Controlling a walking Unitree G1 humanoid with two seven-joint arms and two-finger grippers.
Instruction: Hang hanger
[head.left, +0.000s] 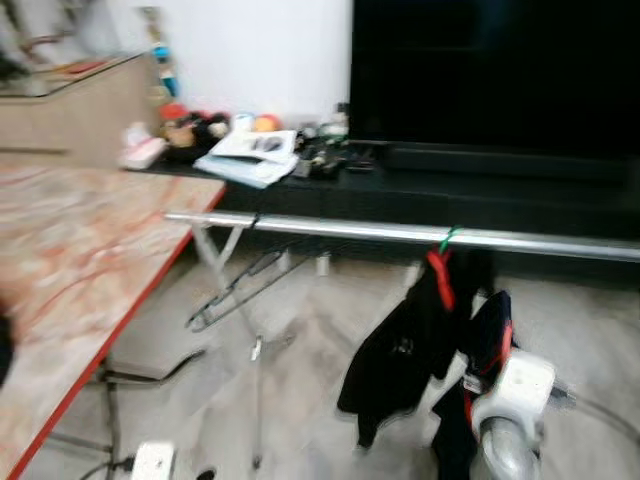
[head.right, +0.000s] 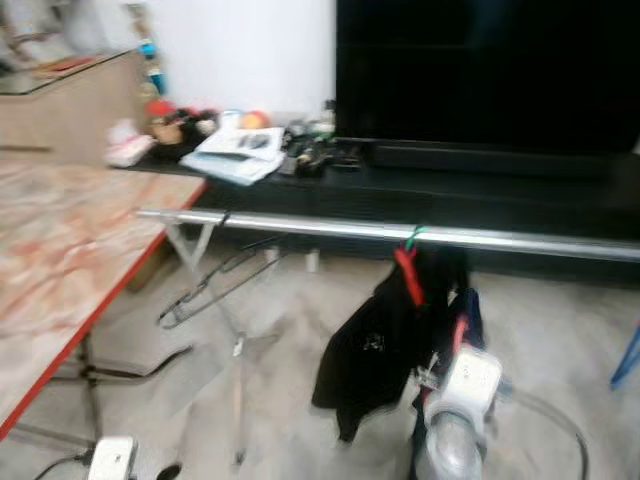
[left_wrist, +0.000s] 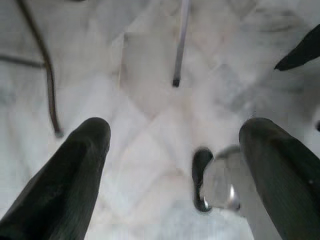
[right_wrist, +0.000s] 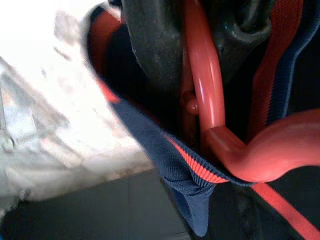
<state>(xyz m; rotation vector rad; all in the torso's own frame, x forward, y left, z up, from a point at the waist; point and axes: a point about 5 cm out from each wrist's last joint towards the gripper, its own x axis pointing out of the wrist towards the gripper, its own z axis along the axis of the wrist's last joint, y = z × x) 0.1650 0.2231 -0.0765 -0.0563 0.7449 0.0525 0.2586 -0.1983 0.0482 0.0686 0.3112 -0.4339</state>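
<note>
A red hanger carries a dark navy garment with red stripes, beside a black garment on a hanger with a green hook. The hook sits at the silver rail of a drying rack; the blur hides whether it rests fully over it. My right arm reaches up from the lower right into the navy garment. In the right wrist view my right gripper is shut on the red hanger, with navy cloth around it. My left gripper is open above the pale floor, holding nothing.
A marble-patterned table with a red edge fills the left. Behind the rail stand a black TV bench with clutter and a large dark screen. Rack legs and a cable lie on the floor.
</note>
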